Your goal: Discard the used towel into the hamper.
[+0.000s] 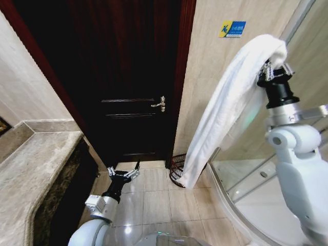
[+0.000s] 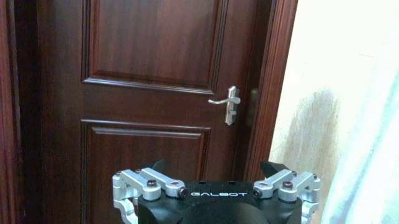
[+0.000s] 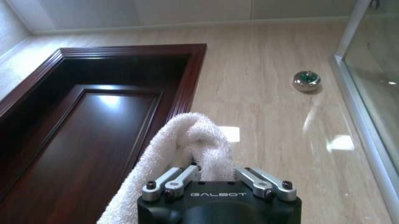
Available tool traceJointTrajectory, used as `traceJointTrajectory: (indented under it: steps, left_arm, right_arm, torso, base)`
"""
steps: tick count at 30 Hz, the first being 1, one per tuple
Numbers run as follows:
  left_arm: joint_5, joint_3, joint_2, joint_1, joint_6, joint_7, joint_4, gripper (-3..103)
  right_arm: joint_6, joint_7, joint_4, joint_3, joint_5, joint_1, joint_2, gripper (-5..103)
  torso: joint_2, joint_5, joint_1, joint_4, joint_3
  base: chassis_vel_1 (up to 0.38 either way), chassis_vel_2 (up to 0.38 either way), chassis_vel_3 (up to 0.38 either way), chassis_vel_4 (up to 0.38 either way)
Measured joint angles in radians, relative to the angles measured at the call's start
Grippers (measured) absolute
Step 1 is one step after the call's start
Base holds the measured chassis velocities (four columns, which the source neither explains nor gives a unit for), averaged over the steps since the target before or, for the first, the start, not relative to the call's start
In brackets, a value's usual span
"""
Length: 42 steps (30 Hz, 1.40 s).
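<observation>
In a tiled bathroom before a dark wooden door (image 1: 128,77), your right gripper (image 1: 273,65) holds the white towel (image 1: 225,107) pinched high, its tail hanging just above the hamper (image 1: 177,171), while the left gripper (image 1: 123,173) idles low, jaws spread; you must next lower and release.

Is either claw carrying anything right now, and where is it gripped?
The right claw, raised high, pinches the white towel at a bunched fold near its top end; the rest hangs down toward the hamper. The left claw, low near the floor, is open and holds nothing.
</observation>
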Motion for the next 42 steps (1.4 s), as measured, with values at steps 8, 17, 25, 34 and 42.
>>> traceJointTrajectory:
  steps: [8,17,25,34,42]
  left_arm:
    - [0.0,0.0,0.0,0.0,0.0,0.0,0.0,100]
    - [0.0,0.0,0.0,0.0,0.0,0.0,0.0,100]
    - [0.0,0.0,0.0,0.0,0.0,0.0,0.0,100]
    - [0.0,0.0,0.0,0.0,0.0,0.0,0.0,100]
    - [0.0,0.0,0.0,0.0,0.0,0.0,0.0,100]
  right_arm:
    - [0.0,-0.01,-0.115,-0.06,-0.025,0.115,0.034,12]
    - [0.007,-0.023,-0.21,-0.109,-0.042,0.222,0.056,12]
    - [0.001,-0.021,-0.248,-0.146,-0.007,0.285,0.054,12]
    - [-0.005,-0.013,-0.306,-0.175,0.012,0.364,0.069,12]
    - [0.001,-0.024,-0.341,-0.171,-0.006,0.328,0.091,12]
  torso:
    - [0.0,0.0,0.0,0.0001,0.0]
    - [0.0,-0.0003,0.0,0.0001,0.0]
    - [0.0,0.0001,0.0,0.0,0.0]
    - [0.0,-0.0002,0.0,0.0001,0.0]
    - [0.0,-0.0001,0.0,0.0002,0.0]
  base:
    - [0.0,0.0,0.0,0.0]
    - [0.0,0.0,0.0,0.0]
    - [0.0,0.0,0.0,0.0]
    - [0.0,0.0,0.0,0.0]
    - [0.0,0.0,0.0,0.0]
